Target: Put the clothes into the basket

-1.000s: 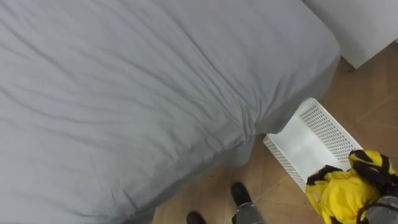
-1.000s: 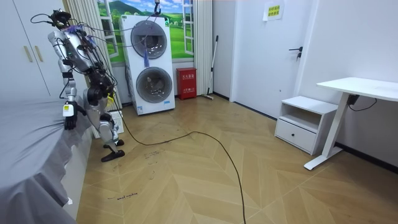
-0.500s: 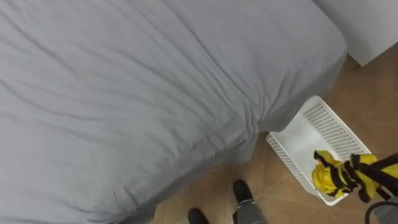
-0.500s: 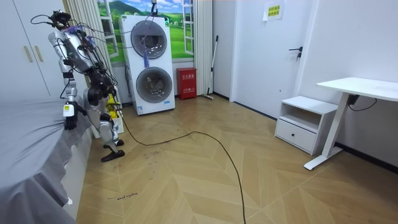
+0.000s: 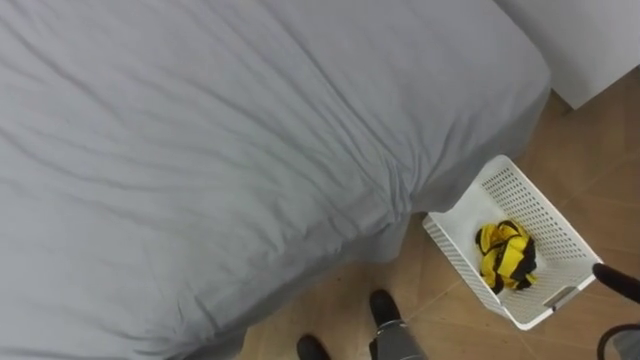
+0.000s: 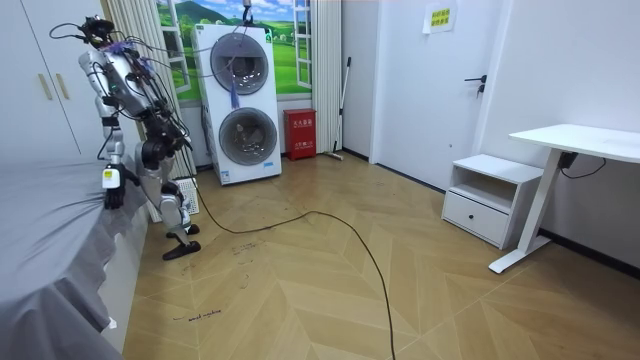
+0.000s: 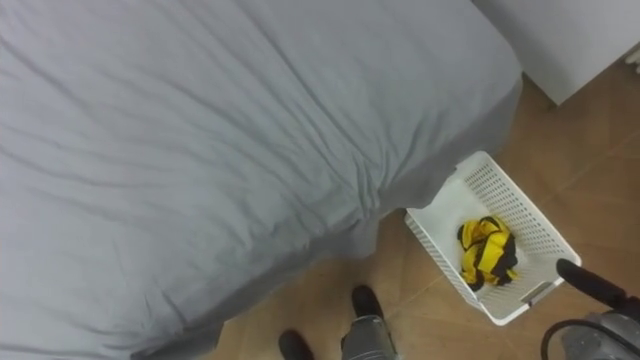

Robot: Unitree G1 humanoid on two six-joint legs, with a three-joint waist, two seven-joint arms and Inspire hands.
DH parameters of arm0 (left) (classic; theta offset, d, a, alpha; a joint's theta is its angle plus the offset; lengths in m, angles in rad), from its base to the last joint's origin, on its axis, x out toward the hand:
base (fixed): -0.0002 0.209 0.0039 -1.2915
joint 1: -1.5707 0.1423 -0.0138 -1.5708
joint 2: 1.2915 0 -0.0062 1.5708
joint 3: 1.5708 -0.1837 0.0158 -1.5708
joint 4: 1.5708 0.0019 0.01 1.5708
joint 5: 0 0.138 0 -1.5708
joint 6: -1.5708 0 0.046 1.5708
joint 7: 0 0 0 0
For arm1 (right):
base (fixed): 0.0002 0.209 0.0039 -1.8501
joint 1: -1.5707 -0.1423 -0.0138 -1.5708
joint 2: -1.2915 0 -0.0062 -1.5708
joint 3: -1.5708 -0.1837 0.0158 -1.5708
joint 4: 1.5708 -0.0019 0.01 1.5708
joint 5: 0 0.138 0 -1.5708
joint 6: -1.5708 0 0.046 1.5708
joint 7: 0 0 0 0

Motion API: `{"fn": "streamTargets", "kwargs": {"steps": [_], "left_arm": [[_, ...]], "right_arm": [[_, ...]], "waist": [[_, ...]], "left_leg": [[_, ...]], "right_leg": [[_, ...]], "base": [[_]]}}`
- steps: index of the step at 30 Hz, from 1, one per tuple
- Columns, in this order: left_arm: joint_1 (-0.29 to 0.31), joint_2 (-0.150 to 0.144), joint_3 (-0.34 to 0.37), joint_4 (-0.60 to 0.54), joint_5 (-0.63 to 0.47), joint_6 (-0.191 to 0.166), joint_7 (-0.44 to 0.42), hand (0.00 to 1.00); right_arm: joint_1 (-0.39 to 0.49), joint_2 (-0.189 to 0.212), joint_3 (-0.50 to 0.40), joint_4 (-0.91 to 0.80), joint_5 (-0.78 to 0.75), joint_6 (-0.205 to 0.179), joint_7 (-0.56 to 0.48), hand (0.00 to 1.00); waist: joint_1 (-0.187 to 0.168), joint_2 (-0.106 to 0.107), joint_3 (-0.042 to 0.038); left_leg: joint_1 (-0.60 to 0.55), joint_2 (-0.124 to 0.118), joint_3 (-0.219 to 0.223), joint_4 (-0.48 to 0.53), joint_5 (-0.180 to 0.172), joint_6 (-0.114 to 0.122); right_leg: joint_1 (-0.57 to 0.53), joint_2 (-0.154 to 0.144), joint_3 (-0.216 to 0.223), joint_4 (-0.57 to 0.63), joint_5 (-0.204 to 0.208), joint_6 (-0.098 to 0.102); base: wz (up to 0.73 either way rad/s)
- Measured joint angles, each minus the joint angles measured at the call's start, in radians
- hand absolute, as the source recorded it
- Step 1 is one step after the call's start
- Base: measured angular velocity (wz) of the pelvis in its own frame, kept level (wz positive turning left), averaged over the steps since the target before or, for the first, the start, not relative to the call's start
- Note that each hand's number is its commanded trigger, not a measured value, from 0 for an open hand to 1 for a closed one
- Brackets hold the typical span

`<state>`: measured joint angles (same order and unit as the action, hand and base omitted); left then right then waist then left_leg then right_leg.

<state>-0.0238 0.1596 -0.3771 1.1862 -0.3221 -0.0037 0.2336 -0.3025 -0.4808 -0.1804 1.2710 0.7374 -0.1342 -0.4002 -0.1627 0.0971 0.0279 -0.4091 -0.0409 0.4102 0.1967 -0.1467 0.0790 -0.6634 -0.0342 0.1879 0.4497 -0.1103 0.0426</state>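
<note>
bed (image 5: pixel 200 130): grey sheet, creased, no clothes seen on it.
basket (image 5: pixel 525 195): white, on the wood floor (image 5: pixel 440 320) just beside the bed's corner.
clothes (image 5: pixel 505 253): a yellow and black bundle lying inside the basket, free of either hand.
right hand (image 5: pixel 618 284): a dark tip just beside the basket's near rim; grip cannot be told.
left hand (image 6: pixel 110 192): hangs by the bed's edge; grip cannot be told.
step: the drop looks done.
next: likely lift the right hand clear without nudging the basket, then look for more clothes.
</note>
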Motion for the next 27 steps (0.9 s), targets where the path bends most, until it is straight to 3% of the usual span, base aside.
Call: {"fn": "streamTargets", "kwargs": {"steps": [9, 13, 18, 22, 27], "left_arm": [[0.017, 0.006, 0.000, -0.027, -0.001, -0.003, -0.011, 0.00], [0.024, 0.006, 0.000, -0.028, -0.001, -0.003, -0.022, 0.00], [0.042, 0.006, 0.019, -0.024, 0.001, -0.012, -0.031, 0.00], [0.088, 0.003, 0.065, -0.026, 0.011, -0.044, -0.036, 0.00], [0.116, 0.001, 0.104, -0.030, 0.059, -0.059, -0.043, 0.00]], "right_arm": [[0.013, 0.000, 0.002, -0.001, 0.000, 0.000, 0.042, 0.00], [0.055, 0.020, 0.012, 0.011, -0.046, -0.008, 0.053, 0.00], [0.168, 0.092, 0.039, 0.010, -0.064, -0.019, 0.091, 0.00], [0.268, 0.190, 0.038, 0.014, -0.033, -0.019, 0.145, 0.00], [0.354, 0.264, 0.040, 0.011, 0.017, -0.016, 0.220, 0.00]], "waist": [[0.001, 0.000, -0.0010], [0.003, 0.000, -0.0022], [0.002, -0.004, -0.0108], [0.002, -0.013, -0.0156], [-0.002, -0.045, -0.0170]], "left_leg": [[0.001, 0.001, -0.001, 0.002, 0.000, 0.000], [0.025, 0.010, -0.007, 0.009, 0.000, -0.001], [0.077, 0.024, -0.040, 0.009, -0.004, -0.007], [0.170, 0.034, -0.086, -0.016, -0.009, -0.016], [0.256, 0.028, -0.150, -0.036, -0.009, -0.018]], "right_leg": [[0.003, 0.000, -0.002, -0.001, 0.000, -0.001], [0.039, 0.001, -0.013, -0.009, -0.001, -0.003], [0.129, 0.001, -0.057, -0.059, 0.000, -0.008], [0.251, -0.001, -0.102, -0.110, -0.005, -0.015], [0.366, -0.014, -0.158, -0.132, -0.028, -0.013]], "base": [[0.00], [0.07], [0.17], [0.22], [0.38]]}}
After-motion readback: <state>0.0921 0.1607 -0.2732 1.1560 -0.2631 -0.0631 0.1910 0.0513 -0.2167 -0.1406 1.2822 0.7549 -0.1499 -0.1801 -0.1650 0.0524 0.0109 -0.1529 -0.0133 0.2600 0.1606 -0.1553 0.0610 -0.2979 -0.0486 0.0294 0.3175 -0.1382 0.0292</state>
